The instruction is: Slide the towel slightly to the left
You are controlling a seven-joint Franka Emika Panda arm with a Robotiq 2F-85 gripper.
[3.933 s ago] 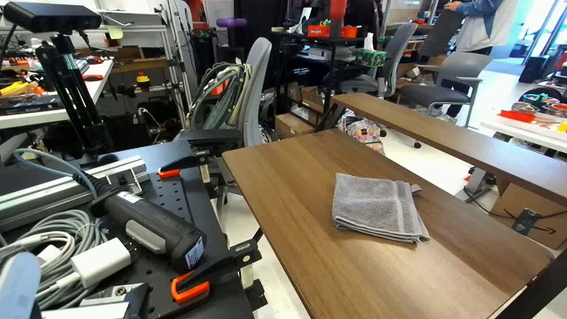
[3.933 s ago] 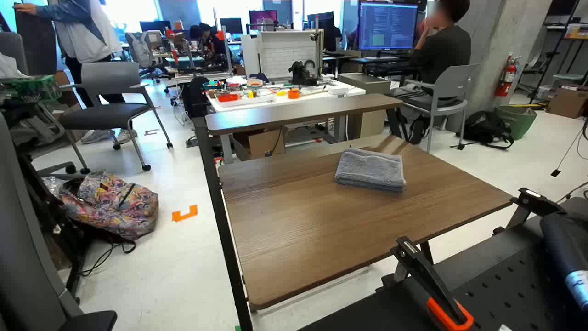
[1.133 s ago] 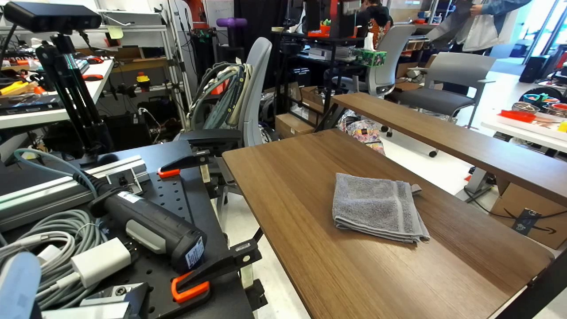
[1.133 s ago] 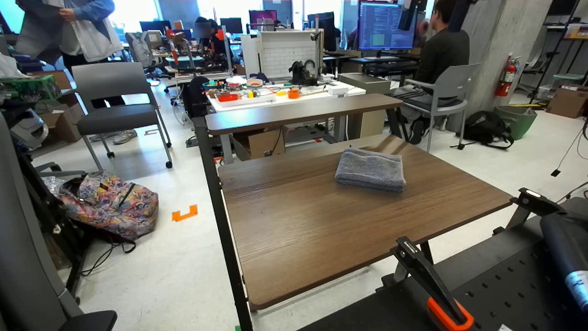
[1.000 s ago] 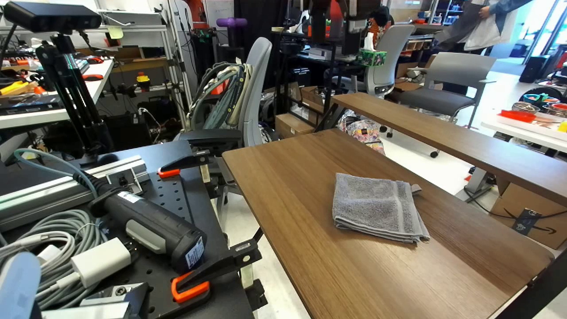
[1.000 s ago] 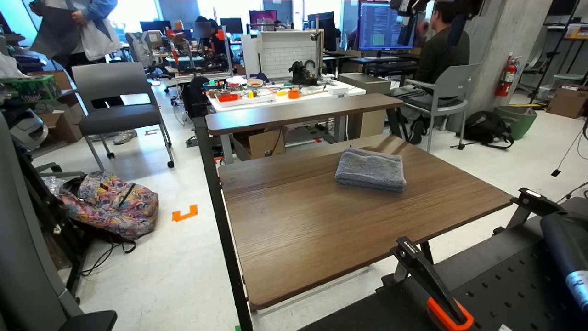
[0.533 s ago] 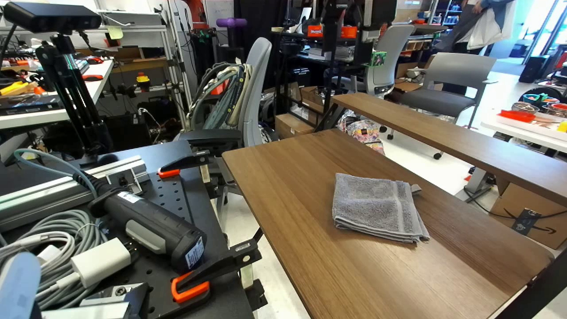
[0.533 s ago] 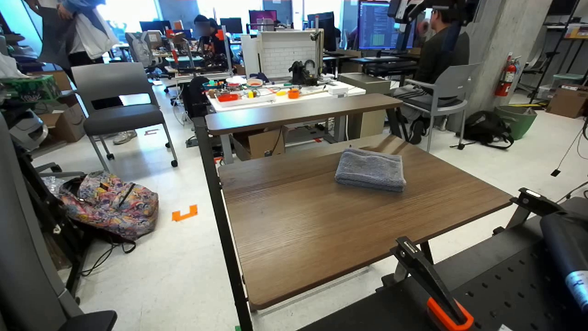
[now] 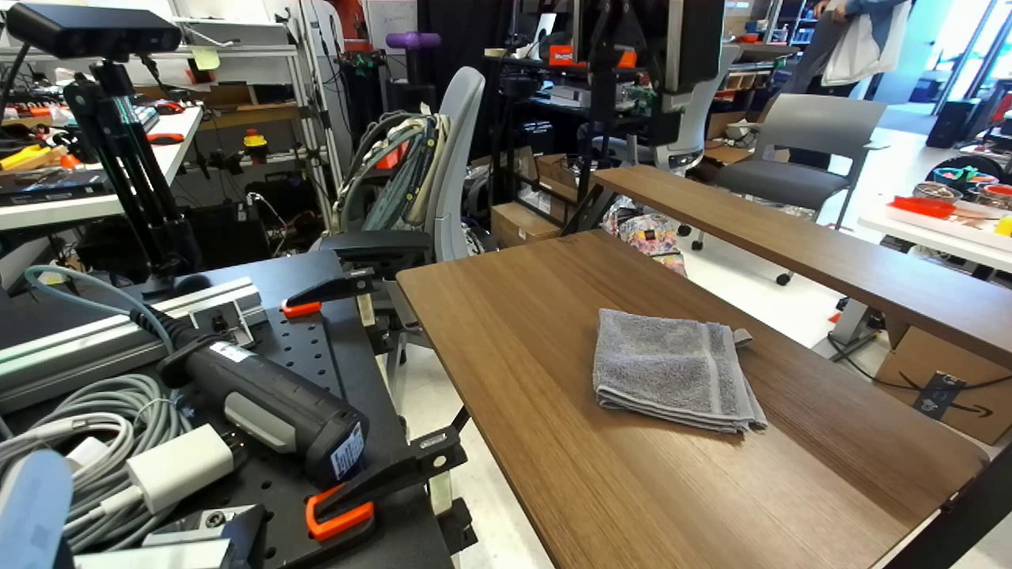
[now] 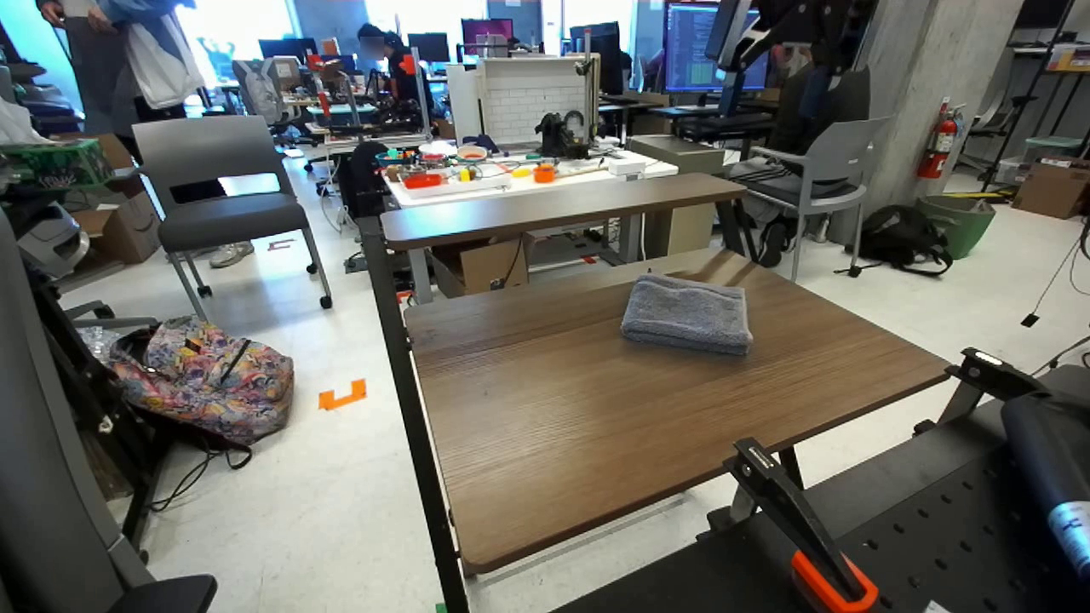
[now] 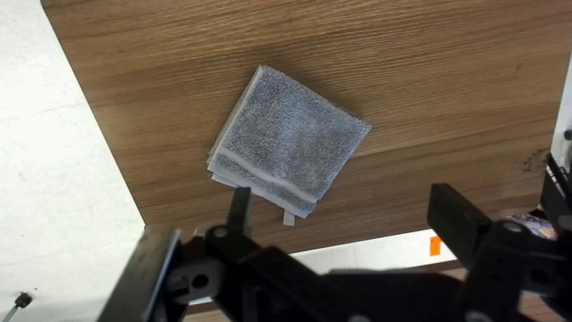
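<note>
- In an exterior view, well left of and below the claw (image 11: 342,197): one black tool (image 9: 273,403), label (image 9: 348,454) print too small to read.
- Also left and below: two orange-tipped clamps (image 9: 387,474).
- Arm (image 9: 700,47) hangs from the top edge, claw high over the brown tabletop (image 9: 506,332), fingers (image 11: 456,223) spread.
- One grey folded towel (image 9: 672,371), flat, well below the claw.
- Right and below: one cardboard box (image 9: 980,359), curved-arrow logo (image 9: 980,410).

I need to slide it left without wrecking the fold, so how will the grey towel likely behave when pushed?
The grey towel is probably floppy: layered edges show along its side, so pushing only the top may shear the fold. Its nubby pile may drag slightly on the smooth-looking tabletop. Lying flat, it should hardly roll or tip.
</note>
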